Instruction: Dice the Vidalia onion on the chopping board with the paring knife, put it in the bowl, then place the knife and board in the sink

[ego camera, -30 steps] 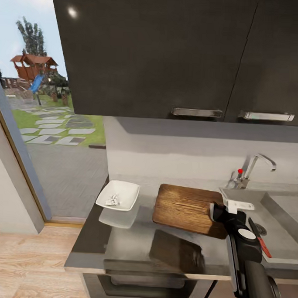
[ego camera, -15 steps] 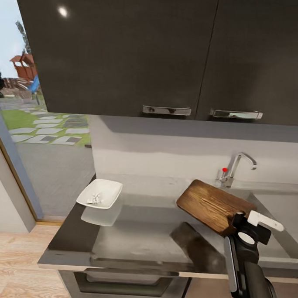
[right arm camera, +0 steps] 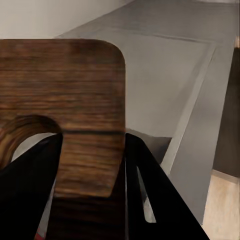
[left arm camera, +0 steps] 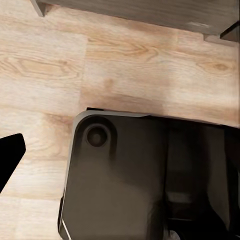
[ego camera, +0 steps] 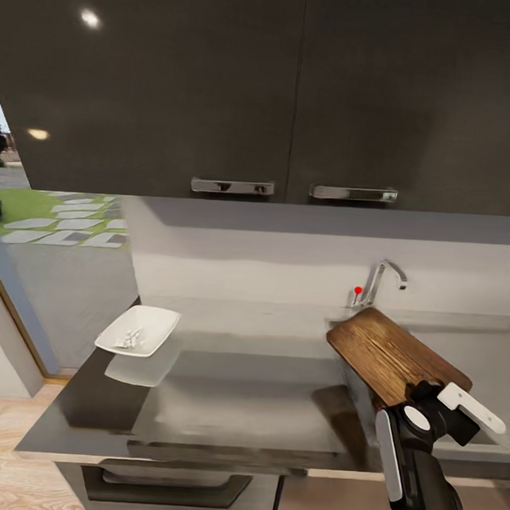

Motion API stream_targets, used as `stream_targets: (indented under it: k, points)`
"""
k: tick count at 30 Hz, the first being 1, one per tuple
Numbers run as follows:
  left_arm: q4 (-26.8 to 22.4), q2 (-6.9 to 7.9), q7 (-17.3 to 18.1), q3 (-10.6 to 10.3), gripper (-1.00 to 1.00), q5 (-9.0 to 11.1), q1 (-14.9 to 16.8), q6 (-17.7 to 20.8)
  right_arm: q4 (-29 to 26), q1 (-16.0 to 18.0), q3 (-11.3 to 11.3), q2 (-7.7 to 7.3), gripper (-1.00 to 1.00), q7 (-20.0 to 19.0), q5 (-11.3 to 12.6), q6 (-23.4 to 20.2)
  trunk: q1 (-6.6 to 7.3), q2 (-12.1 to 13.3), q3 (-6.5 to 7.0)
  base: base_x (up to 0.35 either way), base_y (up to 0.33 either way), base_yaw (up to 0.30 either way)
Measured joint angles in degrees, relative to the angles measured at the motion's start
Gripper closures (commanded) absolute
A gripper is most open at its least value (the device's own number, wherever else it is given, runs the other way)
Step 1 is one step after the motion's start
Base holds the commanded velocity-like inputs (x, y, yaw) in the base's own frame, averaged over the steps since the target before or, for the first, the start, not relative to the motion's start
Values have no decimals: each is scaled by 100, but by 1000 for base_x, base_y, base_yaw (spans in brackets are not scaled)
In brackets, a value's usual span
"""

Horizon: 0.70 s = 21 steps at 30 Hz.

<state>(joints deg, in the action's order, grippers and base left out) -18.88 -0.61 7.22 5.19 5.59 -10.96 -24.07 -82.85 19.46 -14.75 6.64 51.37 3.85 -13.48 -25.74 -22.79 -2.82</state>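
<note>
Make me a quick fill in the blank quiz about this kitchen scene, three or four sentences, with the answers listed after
1. The right gripper is shut on the ____.
2. The white bowl sits on the ____ with pale onion bits inside.
3. The knob on the tap is colored ____.
4. The chopping board is held over the ____, near the tap.

Answers: chopping board; countertop; red; sink
</note>
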Motion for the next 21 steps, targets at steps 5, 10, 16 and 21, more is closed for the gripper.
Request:
stream_targets:
  k: [5, 10, 16, 21]
  points:
    - [-6, 2, 1, 3, -100, -9, 0, 0, 17, 0, 16, 34, 100, 24, 441, 68, 0, 0, 0, 21, -78, 0]
    - [-11, 4, 0, 4, -100, -9, -1, 1, 28, 0, 16, 43, 100, 121, 602, 60, 0, -1, 0, 43, -4, 0]
    - [-7, 4, 0, 4, -100, -10, 1, 1, 251, 0, 17, 39, 100, 701, 929, 73, 3, -1, 0, 274, 0, 0]
    - [-3, 4, 0, 4, -100, -3, -1, 1, 270, 0, 9, 43, 100, 807, 1019, 83, 1, 0, 0, 188, 0, 0]
